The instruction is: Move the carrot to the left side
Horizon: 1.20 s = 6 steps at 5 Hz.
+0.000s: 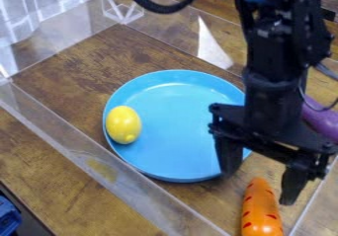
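You had one carrot point(260, 210) on the desk point(82, 70), at the near right, just beside one blue plate point(169, 100). Your two fingers point(262, 167) stood wide apart, above and near the carrot. You had one lemon point(123, 124) at the plate's left edge and one eggplant point(321, 118) at the far right, partly hidden behind the arm point(271, 67).

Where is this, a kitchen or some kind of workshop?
Probably a lab or workshop test setup rather than a real kitchen: a black robot arm's gripper hangs over a wooden surface walled with clear panels, with a blue plate and a toy-like carrot.
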Tool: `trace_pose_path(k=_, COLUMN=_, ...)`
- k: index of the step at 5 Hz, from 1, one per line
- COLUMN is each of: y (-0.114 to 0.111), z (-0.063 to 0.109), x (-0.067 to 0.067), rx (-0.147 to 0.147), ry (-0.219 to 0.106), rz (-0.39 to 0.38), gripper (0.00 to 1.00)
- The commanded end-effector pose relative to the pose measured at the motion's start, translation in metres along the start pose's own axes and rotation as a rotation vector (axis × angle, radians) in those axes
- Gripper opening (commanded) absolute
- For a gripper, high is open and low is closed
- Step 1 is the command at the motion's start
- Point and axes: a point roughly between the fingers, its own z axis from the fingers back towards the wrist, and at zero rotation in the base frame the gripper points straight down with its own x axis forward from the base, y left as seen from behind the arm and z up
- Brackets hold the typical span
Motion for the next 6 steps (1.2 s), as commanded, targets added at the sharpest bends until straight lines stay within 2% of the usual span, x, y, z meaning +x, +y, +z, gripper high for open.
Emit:
trace_pose_path(k=1, y=-0.001, z=0.024, x=0.012, rx=-0.020, ry=-0.074, rz=0.023, gripper=1.00)
trace_pose_path(k=3, y=-0.001, z=-0.002, x=0.008, rx=-0.006, ry=-0.035, rz=0.022, gripper=1.00)
trace_pose_path(k=5, y=-0.003, z=-0.041, x=0.003, rx=0.014, ry=0.017, rz=0.011, gripper=1.00)
trace_pose_path(k=6, y=-0.008, z=-0.046, x=0.002, rx=0.023, ry=0.036, rz=-0.007, gripper=0.00)
